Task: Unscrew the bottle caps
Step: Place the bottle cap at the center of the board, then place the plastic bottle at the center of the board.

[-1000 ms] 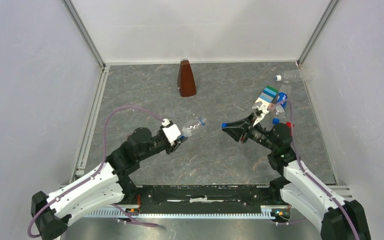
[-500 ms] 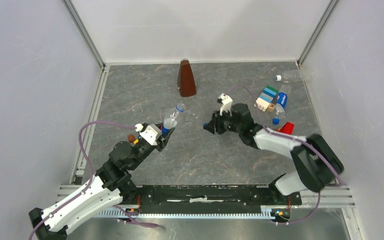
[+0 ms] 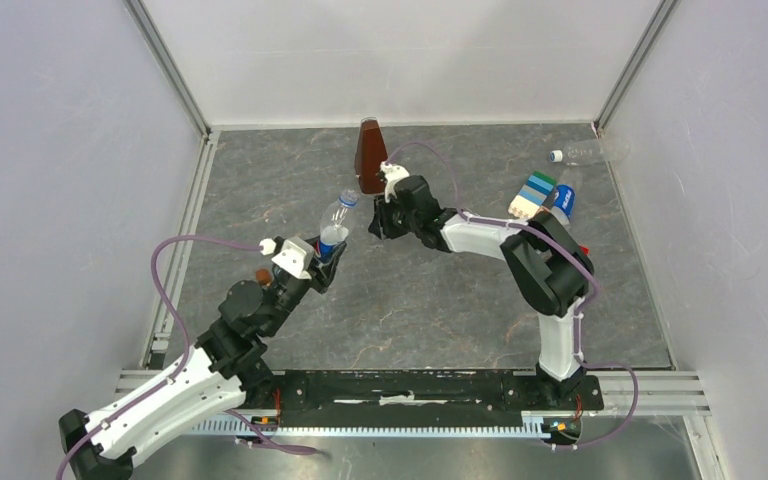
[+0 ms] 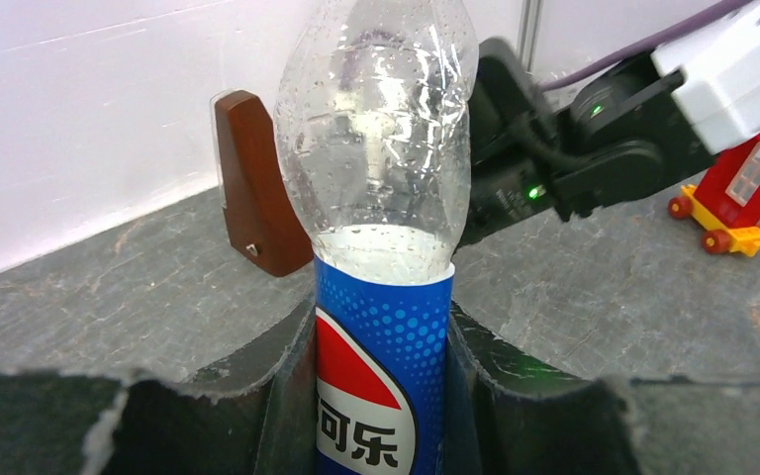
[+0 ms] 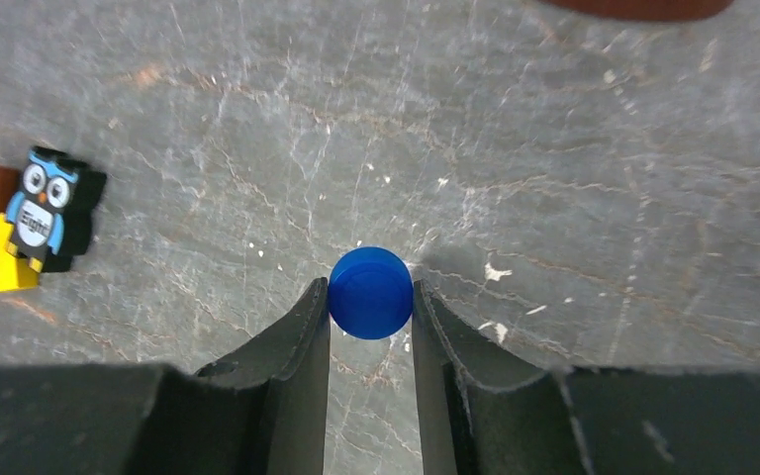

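Grips the Pepsi-labelled bottle (image 4: 384,376) in the left jaws, tilted above the grey marbled tabletop (image 3: 430,310). Pinches a blue cap (image 5: 370,292) between the right jaws, near the brown pyramid (image 3: 370,155). Sits boxed in by pale walls (image 3: 400,60) on three sides.

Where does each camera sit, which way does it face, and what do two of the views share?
Top external: above and behind, looking down at the table; both arms show.
Left wrist: on the left arm, facing the held bottle and brown pyramid; its fingers show.
Right wrist: facing down at a blue cap pinched between its fingers.
Shared: top and left wrist views both show bottle and pyramid.
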Action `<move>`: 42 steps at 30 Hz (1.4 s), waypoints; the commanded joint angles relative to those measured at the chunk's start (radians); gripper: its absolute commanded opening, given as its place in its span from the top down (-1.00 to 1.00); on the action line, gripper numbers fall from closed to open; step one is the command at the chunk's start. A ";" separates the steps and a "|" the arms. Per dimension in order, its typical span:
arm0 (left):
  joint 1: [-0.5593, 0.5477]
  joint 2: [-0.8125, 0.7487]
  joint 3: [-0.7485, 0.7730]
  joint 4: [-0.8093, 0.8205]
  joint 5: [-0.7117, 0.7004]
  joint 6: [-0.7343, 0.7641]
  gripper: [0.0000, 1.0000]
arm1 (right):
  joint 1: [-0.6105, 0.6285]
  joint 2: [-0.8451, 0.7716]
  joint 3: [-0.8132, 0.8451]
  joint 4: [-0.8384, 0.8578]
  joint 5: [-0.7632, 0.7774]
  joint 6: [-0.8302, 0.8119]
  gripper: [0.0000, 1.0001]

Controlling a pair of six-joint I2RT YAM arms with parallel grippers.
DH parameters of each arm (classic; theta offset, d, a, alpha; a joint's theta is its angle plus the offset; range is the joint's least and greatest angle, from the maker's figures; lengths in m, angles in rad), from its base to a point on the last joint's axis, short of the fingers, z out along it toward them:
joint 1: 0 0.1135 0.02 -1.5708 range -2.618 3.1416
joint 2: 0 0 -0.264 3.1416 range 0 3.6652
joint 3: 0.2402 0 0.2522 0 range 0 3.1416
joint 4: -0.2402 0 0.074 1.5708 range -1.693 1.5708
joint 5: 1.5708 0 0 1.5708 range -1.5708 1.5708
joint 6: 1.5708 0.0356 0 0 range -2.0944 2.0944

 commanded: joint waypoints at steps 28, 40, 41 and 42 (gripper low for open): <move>-0.002 0.081 0.033 0.212 -0.086 -0.088 0.83 | 0.054 -0.046 -0.019 -0.050 0.079 -0.013 -0.29; 0.000 0.097 -0.144 0.271 -0.034 -0.037 0.79 | 0.053 -0.588 -0.457 0.201 0.043 -0.028 -0.43; 0.001 0.107 -0.152 0.280 -0.013 -0.025 0.78 | 0.053 -0.632 -0.474 0.217 0.036 -0.022 -0.45; 0.001 0.119 -0.157 0.292 0.016 -0.008 0.76 | 0.053 -0.672 -0.493 0.231 0.030 -0.009 -0.45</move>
